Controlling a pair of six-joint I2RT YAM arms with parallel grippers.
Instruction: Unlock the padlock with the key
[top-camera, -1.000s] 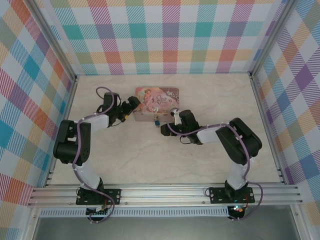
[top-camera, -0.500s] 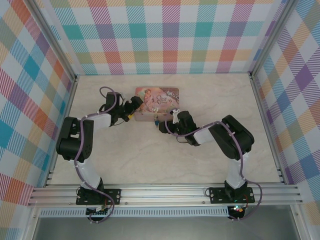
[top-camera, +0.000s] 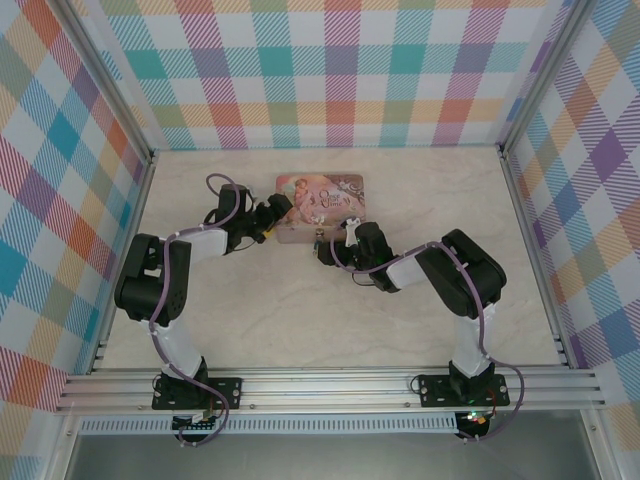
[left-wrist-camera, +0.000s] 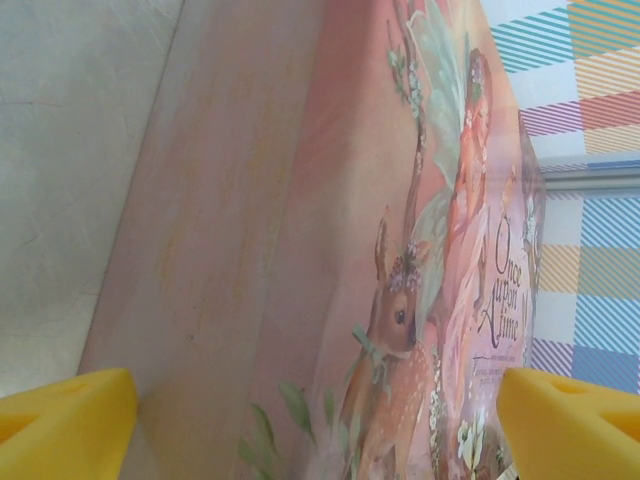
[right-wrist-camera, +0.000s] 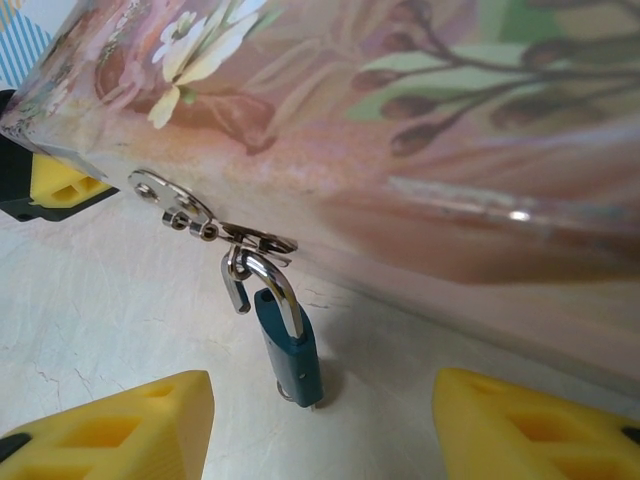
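While on the hasp (right-wrist-camera: 215, 228), padlock (right-wrist-camera: 290, 350) beside tin (right-wrist-camera: 450, 150).

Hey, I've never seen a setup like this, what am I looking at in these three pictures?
Two robot arms stand on a table, each ending in a two-finger gripper. One picture looks down from above; two come from wrist cameras. A pink picture tin lies there, a small blue padlock hanging from its clasp. The left gripper straddles the tin's end, fingers open. The right gripper is open around the padlock, not touching it.
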